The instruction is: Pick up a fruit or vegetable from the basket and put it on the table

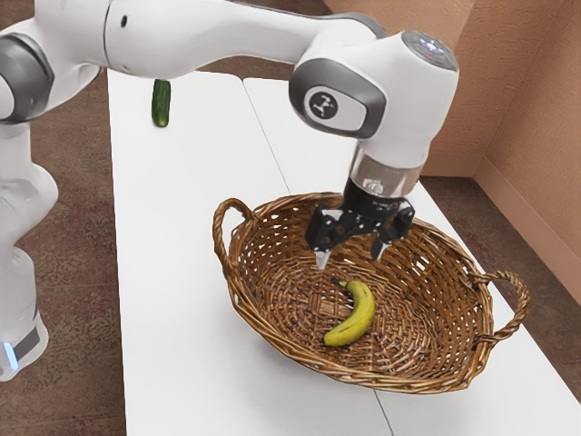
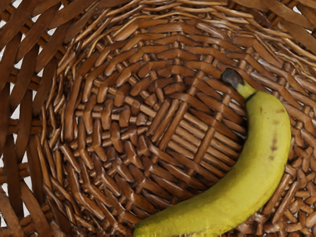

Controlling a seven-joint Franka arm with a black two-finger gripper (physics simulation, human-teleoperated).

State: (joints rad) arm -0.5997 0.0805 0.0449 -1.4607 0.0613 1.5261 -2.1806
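Exterior view, arm (image 1: 213, 36) bent over basket (image 1: 454, 309), gripper (image 1: 350, 257) aimed down (banana (image 1: 361, 313) lower down), fingers (image 1: 322, 259) spread apart

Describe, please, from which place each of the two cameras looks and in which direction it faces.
Exterior view: raised at the arm's side, facing down across the table, cucumber and basket; my white arm and open black gripper show.
Wrist view: on my hand, above the basket, facing down at its woven bottom and the banana.
Shared: both views show the banana and the inside of the basket.
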